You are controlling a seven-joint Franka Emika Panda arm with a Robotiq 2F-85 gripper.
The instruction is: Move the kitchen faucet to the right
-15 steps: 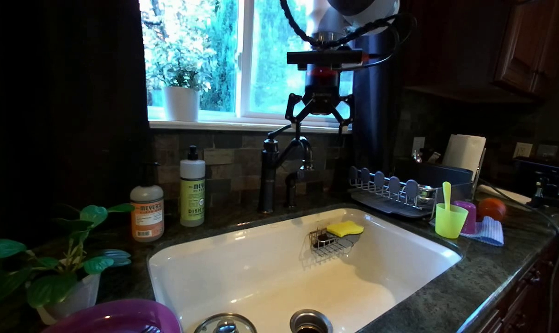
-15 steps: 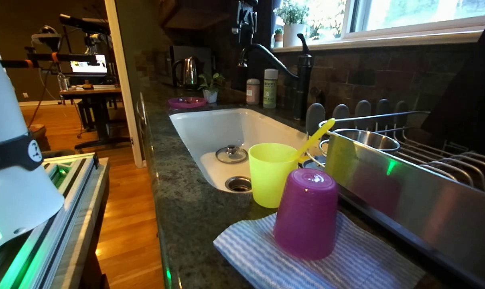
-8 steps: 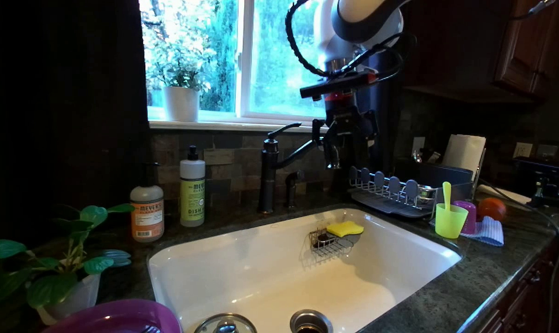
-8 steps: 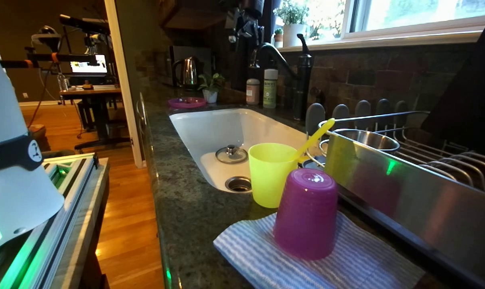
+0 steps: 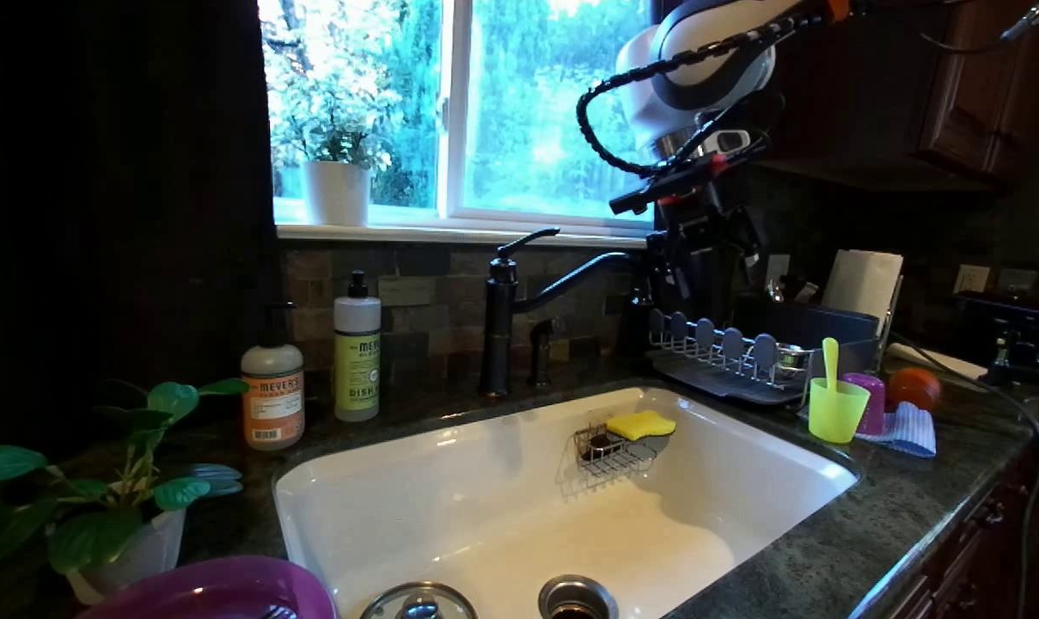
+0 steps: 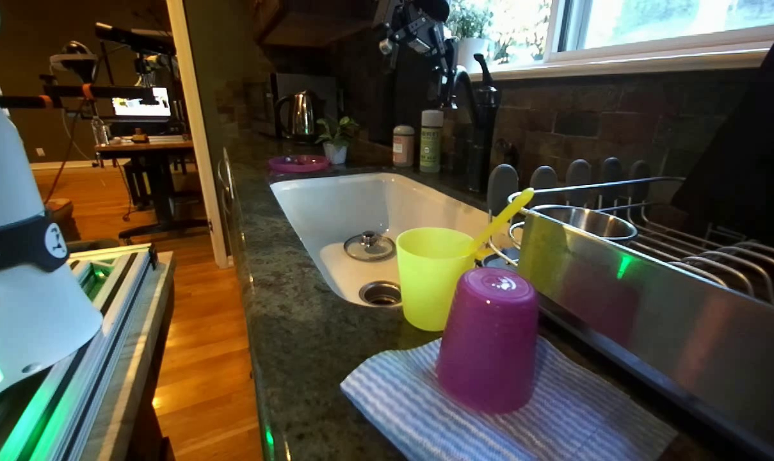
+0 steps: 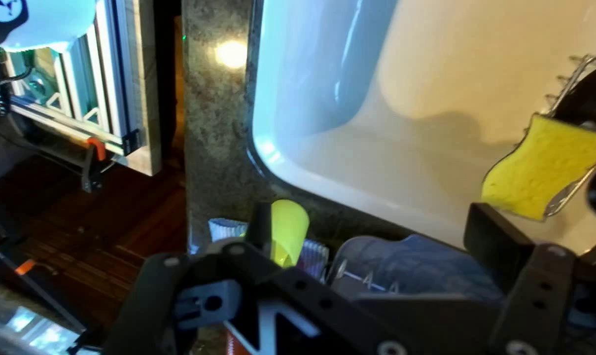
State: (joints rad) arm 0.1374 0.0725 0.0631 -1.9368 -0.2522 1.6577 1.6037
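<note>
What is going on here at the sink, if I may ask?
A robot arm is swinging the kitchen faucet to the right in both exterior views, apparently nudging rather than gripping it. Its tool is open, holding nothing, beside the spout; contact is unclear. The spout has turned over the last second and points toward the dish rack.

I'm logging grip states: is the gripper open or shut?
Open: the wrist view shows the gripper with its fingers wide apart.

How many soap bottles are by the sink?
2. The orange-labelled bottle stands nearer the low leafy plant; the green-labelled bottle stands between it and the faucet. Any others tucked into the dark would be hidden.
</note>
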